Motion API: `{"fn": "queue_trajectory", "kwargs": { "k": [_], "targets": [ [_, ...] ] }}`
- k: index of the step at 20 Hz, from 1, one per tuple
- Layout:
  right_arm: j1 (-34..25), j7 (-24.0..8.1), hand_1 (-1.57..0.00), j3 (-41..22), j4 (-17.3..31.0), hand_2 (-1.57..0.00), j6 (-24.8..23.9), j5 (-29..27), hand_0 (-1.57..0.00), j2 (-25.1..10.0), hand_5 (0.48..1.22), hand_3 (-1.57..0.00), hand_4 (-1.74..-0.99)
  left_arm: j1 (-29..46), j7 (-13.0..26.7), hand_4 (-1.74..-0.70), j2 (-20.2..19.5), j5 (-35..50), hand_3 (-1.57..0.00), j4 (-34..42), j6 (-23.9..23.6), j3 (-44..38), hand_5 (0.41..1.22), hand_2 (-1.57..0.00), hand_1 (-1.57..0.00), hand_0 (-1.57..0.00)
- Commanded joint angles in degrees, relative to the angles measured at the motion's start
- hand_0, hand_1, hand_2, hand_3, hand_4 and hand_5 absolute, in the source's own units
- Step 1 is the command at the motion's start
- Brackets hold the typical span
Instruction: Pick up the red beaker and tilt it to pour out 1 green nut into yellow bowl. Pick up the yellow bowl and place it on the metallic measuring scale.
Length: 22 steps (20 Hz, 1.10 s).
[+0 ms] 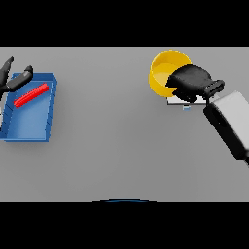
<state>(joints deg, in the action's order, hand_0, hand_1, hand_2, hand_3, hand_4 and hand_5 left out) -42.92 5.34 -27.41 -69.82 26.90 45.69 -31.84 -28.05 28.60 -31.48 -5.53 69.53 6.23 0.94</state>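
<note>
Right hand [192, 80] curled over the near rim of the bowl [165, 73], fingers wrapped round the edge and clamped on it. Bowl partly over the scale [182, 101], of which only a pale sliver shows beneath hand and bowl. Whether the bowl rests on the scale or hangs just above it: cannot tell. No green nut to be made out inside the bowl.

Left hand [12, 78] far left of the bowl, fingers spread, at the far corner of a blue tray [41, 133]. Red beaker [31, 95] lying on its side in that tray.

Probably the placing step. Best done by centring the bowl over the scale, keeping it level, lowering until it sits flat, then loosening the grip without dragging the rim.

No brand, label or writing readable anywhere.
</note>
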Motion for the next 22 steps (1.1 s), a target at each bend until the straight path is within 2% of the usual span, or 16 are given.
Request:
{"fn": "queue_trajectory", "kwargs": {
  "k": [1,6,10,14,19,22],
  "targets": [
    [-1.2,0.3,-1.57,0.3,2.4,-1.55,-1.1,0.4,-1.57,0.0,1.221,-1.15,-1.741,0.1,0.0,-0.85,0.0,0.1,0.00,0.1,-0.2,-0.2,0.746,0.00,0.00,0.00],
    [-2.6,0.7,-1.57,1.7,10.5,-1.53,-4.7,0.5,-1.57,0.4,1.221,-1.17,-1.741,1.4,2.4,-0.86,0.2,0.4,0.00,2.7,-0.8,-0.1,0.762,0.00,0.00,0.00],
    [-3.2,3.0,-1.57,2.6,18.7,-1.48,-9.4,1.1,-1.57,0.7,1.221,-1.21,-1.741,0.1,3.8,-0.86,0.2,-0.3,0.00,1.3,-0.7,0.3,0.784,0.00,0.00,0.00],
    [-3.4,3.5,-1.57,3.2,22.2,-1.40,-10.0,0.4,-1.57,1.5,1.221,-1.34,-1.741,0.0,3.3,-0.86,-0.2,-0.5,0.00,1.2,-0.3,0.4,0.804,0.00,0.00,0.00],
    [-5.0,4.1,-1.57,2.8,28.1,-1.38,-11.6,1.2,-1.57,3.2,1.221,-1.40,-1.741,0.5,3.7,-0.85,0.0,-0.4,0.00,1.7,-0.4,0.5,0.799,0.00,0.00,0.00],
    [-5.2,4.7,-1.57,2.9,28.7,-1.37,-11.4,1.0,-1.57,2.9,1.221,-1.45,-1.741,0.4,2.9,-0.84,-0.1,-0.8,0.00,1.1,-0.4,0.6,0.783,0.00,0.00,0.00]
  ]
}}
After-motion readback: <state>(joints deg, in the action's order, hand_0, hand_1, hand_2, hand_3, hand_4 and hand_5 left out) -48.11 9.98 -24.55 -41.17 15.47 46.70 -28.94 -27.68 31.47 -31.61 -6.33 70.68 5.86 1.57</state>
